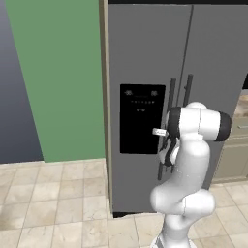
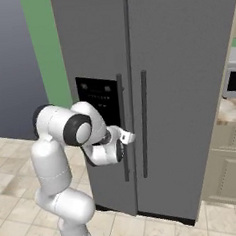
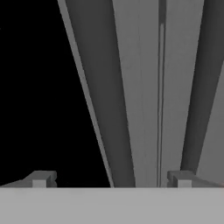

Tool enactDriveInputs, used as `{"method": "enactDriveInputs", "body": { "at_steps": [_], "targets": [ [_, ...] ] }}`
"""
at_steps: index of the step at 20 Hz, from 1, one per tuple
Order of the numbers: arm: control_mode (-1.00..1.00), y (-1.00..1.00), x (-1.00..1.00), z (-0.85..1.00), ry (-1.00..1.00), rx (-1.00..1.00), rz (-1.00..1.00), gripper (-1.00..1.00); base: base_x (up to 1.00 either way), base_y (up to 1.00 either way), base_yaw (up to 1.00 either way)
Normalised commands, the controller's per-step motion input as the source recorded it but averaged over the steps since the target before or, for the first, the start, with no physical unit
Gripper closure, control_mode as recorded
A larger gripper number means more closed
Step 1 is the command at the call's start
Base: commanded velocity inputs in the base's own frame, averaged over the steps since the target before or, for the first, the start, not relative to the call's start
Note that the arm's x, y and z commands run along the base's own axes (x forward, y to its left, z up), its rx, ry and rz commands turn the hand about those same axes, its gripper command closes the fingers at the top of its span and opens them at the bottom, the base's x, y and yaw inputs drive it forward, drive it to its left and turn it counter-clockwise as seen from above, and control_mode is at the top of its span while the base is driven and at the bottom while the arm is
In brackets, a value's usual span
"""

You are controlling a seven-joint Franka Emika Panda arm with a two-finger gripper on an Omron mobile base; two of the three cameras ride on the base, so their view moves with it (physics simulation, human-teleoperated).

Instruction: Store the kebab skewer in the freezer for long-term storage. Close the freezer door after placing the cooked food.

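Reaching forward with its elbow folded, the arm holds the gripper, jaws spread wide and empty, straddling the bar handle of the closed freezer door.

A green wall stands left of the grey door with its dark handle, a beige tile floor spreads below that door, and pale cabinets with a microwave above sit to its right.
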Motion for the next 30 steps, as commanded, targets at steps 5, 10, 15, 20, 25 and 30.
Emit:
{"method": "enactDriveInputs", "body": {
  "at_steps": [5, 10, 15, 20, 25, 30],
  "targets": [
    [-1.0, 0.0, 0.02, 0.9, 0.0, 0.0, 0.16, -1.0, 0.0, 0.0, 0.0],
    [-1.0, -0.21, 0.1, 0.98, 0.01, 0.02, 0.09, -1.0, 0.0, 0.0, 0.0],
    [-1.0, -0.32, 0.19, 0.88, 0.13, 0.0, 0.06, -1.0, 0.0, 0.0, 0.0],
    [-1.0, -0.51, 0.33, 0.78, 0.19, 0.0, 0.03, -1.0, 0.0, 0.0, 0.0],
    [-1.0, -0.7, 0.59, 0.37, 0.25, -0.05, 0.0, -1.0, 0.0, 0.0, 0.0],
    [-1.0, -0.7, 0.55, 0.59, 0.33, -0.06, 0.0, -1.0, 0.0, 0.0, 0.0]
  ]
}}
